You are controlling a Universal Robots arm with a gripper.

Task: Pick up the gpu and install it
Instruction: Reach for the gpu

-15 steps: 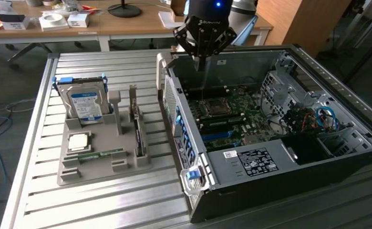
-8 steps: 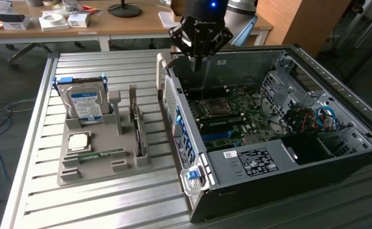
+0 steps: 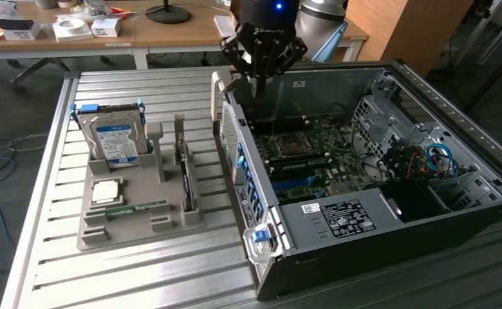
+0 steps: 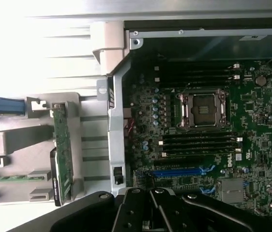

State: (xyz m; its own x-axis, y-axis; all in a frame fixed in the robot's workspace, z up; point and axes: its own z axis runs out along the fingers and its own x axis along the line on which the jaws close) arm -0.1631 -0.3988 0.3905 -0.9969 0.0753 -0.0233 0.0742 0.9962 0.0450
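Note:
The gpu (image 3: pixel 185 175) stands on edge in a slot of the grey holder (image 3: pixel 139 222) on the slatted table, at the exterior view's left of the open computer case (image 3: pixel 345 215). In the wrist view the gpu (image 4: pixel 62 154) appears as a long green card with a dark bracket. My gripper (image 3: pixel 257 87) hangs above the case's left wall, over the motherboard (image 3: pixel 307 158), apart from the gpu. Its fingers (image 4: pixel 150 200) are shut with nothing between them. The blue card slot (image 4: pixel 179 171) on the board is bare.
The holder also carries a silver hard drive with a blue label (image 3: pixel 114 138), a processor chip (image 3: pixel 107 190) and a green memory stick (image 3: pixel 135 208). Cables and a drive cage (image 3: pixel 423 161) occupy the case's far end. Desks with boxes (image 3: pixel 71 29) stand behind.

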